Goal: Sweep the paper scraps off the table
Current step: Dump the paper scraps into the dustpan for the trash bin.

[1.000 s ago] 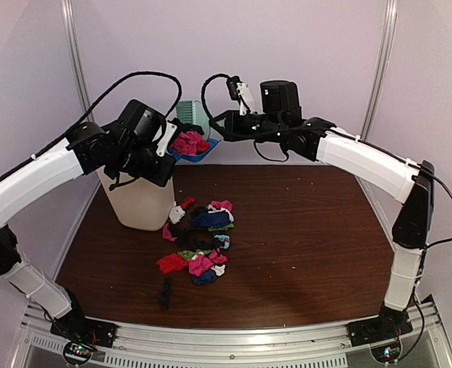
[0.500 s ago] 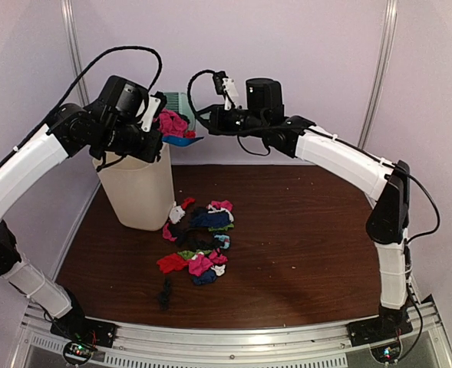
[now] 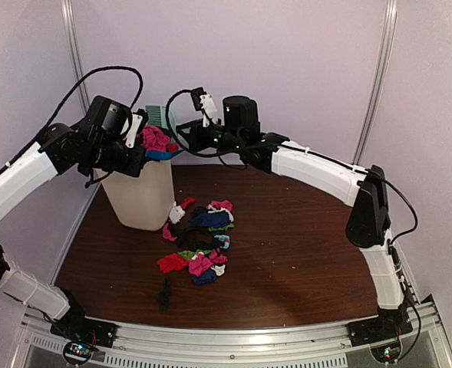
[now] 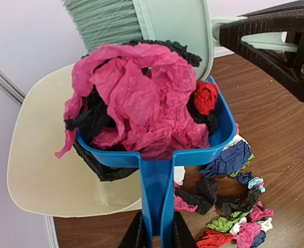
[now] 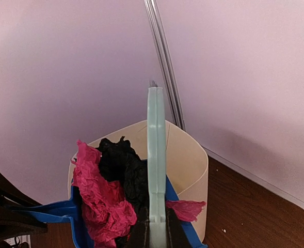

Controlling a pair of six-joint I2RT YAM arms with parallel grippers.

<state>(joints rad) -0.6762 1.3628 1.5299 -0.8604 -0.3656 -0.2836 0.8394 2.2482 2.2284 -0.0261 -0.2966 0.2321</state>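
While 1 dustpan (image 4: 156, 181) overhangs 1 bin (image 3: 141, 201), 1 brush (image 4: 164, 23), many scraps (image 3: 199, 241)

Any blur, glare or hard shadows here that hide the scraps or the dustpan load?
Top external view: soft, evenly lit, no glare; paper scraps on the table read as colour blobs. Left wrist view: crisp on the blue dustpan and its load. Right wrist view: pale green brush slightly soft; wall shades gradually, no hard shadows.

The dark wood table (image 3: 302, 245) carries a cream bin (image 3: 141, 201) and, just beside it, loose paper scraps (image 3: 199, 241).
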